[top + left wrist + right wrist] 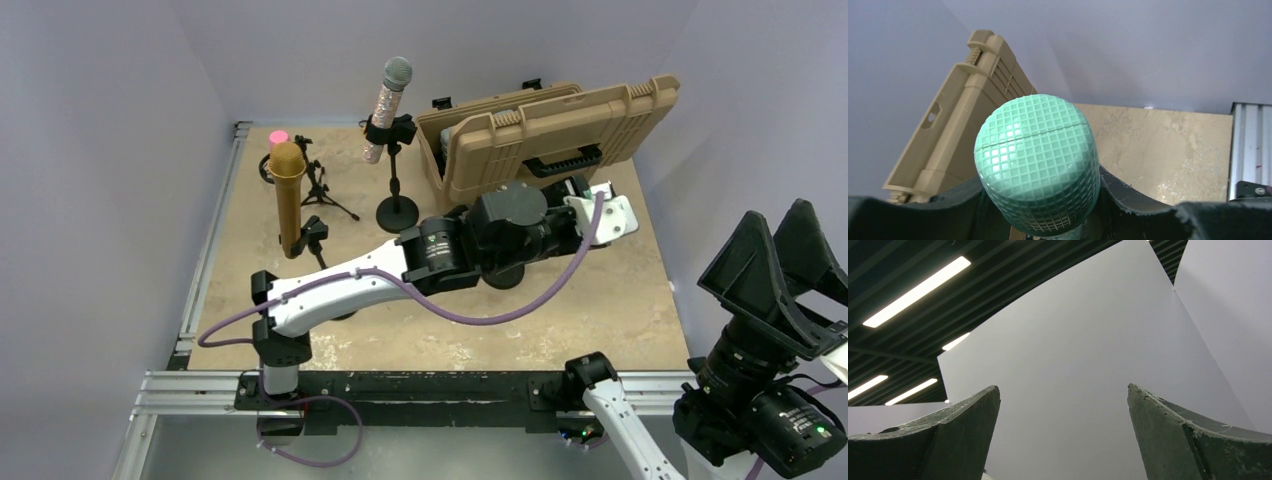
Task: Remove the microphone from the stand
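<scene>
Green mic head [1037, 160] sits btwn L gripper [1040, 210] jaws, clamped both sides; R gripper [1063, 410] spread wide, empty.

No legible text on the green microphone [1037, 162], none on the tan case [955, 130], no labels readable

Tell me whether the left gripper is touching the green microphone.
Touching. The left wrist view shows the left gripper closed on the green microphone, both fingers pressed against its mesh head, no gap.
</scene>
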You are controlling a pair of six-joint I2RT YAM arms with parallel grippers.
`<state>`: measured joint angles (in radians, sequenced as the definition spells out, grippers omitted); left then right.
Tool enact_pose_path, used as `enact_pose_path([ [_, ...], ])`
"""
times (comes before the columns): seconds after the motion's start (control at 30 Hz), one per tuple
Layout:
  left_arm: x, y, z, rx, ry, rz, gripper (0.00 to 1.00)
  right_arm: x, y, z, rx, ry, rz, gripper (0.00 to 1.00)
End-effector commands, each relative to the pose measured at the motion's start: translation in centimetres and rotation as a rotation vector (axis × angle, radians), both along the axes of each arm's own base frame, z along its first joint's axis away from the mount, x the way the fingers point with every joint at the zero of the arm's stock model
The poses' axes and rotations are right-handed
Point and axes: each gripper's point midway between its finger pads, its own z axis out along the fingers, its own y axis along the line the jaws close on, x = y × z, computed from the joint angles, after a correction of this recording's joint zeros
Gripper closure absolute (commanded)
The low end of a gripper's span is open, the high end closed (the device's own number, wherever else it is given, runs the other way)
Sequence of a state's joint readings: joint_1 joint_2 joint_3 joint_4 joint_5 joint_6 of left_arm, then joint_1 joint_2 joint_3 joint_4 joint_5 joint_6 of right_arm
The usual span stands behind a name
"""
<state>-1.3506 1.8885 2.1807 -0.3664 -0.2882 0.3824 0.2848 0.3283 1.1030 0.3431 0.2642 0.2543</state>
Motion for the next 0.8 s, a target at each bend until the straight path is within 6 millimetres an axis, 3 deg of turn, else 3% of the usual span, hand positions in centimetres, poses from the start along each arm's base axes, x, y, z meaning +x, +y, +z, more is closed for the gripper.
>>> enact_pose_path([
  [0.0, -3.5, 6.2, 11.6, -0.240, 0.014, -0.100, 1.00, 0.3, -0.3, 0.0, 0.025, 0.005, -0.005, 0.03],
  [0.17, -4.4, 10.7, 13.4, -0.245, 0.055, -0.092, 1.00, 1.1, 0.2, 0.0, 0.011, 0.016, 0.005, 0.03],
  [0.23, -4.0, 12.6, 13.1, -0.227, 0.079, -0.037, 1.00, 1.5, 0.4, 0.0, 0.004, 0.019, 0.010, 0.02],
  [0.33, -3.1, 15.0, 11.2, -0.175, 0.138, 0.053, 1.00, 2.4, 1.0, -0.2, -0.011, 0.029, 0.022, 0.02],
  [0.43, -2.9, 16.4, 7.0, -0.071, 0.235, 0.107, 1.00, 3.3, 1.9, -0.2, -0.036, 0.035, 0.044, 0.03],
  [0.77, -2.6, 18.5, -11.1, 0.289, 0.421, 0.299, 1.00, 5.8, 2.9, -1.0, -0.061, 0.076, 0.055, 0.03],
])
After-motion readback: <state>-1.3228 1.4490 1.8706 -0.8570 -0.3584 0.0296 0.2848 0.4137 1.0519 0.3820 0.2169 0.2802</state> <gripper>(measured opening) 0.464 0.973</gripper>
